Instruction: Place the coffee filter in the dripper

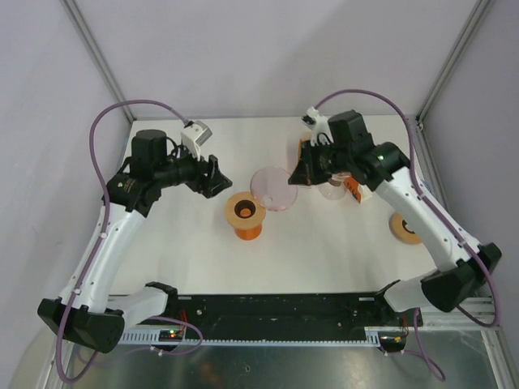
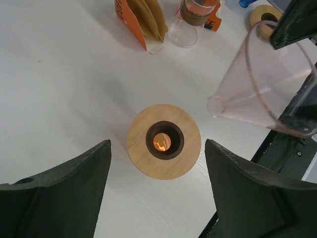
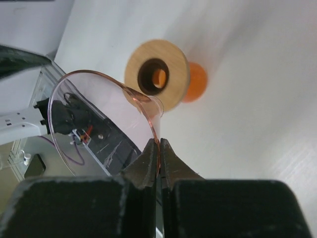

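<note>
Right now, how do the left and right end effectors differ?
The left end effector is open and empty above the wooden-topped stand; the right end effector is shut on the rim of the pink cone. The left looks down on the stand, while the right holds its cone tilted beside it. Both have black fingers.

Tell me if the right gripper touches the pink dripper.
Touching. The right wrist view shows the right gripper pinched shut on the rim of the pink dripper.

Rising from either end of the black base rail (image 1: 276, 312), the left arm (image 1: 101, 243) and right arm (image 1: 434, 223) share white shells, black joints, matte black wedge fingers (image 2: 54, 193) and looping purple cables (image 1: 119, 107).
</note>
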`<state>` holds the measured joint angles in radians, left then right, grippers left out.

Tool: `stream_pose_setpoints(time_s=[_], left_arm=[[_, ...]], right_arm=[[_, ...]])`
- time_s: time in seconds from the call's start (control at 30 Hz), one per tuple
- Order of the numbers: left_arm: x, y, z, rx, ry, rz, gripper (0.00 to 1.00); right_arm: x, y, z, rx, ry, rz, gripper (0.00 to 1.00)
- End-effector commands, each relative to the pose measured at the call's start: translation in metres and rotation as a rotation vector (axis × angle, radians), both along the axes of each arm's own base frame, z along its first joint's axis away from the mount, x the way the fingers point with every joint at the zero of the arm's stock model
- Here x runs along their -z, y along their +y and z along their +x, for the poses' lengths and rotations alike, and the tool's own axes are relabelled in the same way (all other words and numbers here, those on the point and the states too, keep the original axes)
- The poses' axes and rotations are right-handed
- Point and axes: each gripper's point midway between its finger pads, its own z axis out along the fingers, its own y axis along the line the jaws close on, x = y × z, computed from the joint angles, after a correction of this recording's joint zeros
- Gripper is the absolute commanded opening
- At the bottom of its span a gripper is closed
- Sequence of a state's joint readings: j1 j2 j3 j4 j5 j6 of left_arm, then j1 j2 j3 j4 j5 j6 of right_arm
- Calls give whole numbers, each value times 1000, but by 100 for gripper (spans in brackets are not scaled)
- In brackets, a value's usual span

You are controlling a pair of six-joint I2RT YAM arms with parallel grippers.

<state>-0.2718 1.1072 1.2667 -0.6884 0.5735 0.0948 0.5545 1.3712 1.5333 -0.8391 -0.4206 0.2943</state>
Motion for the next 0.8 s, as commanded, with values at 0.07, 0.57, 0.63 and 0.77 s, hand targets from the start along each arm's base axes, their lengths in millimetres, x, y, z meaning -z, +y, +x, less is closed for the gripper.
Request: stream_pose_setpoints(time_s=[0.07,0.57,0.63,0.77], left_arm=[[-33,-4,-1,-25,-33,-46,81],[-2,4,27,-137,56,7,83],[5,4,29,-142,75,17,82],[21,5,31,-126,91,52,81]], right_arm=[[-24,50,22,-50,-25,10,0],[16,98,38,-152,63,-76,0],[19,98,39,-154,70,-82,0],[25,97,38,-159,86,-106,0]])
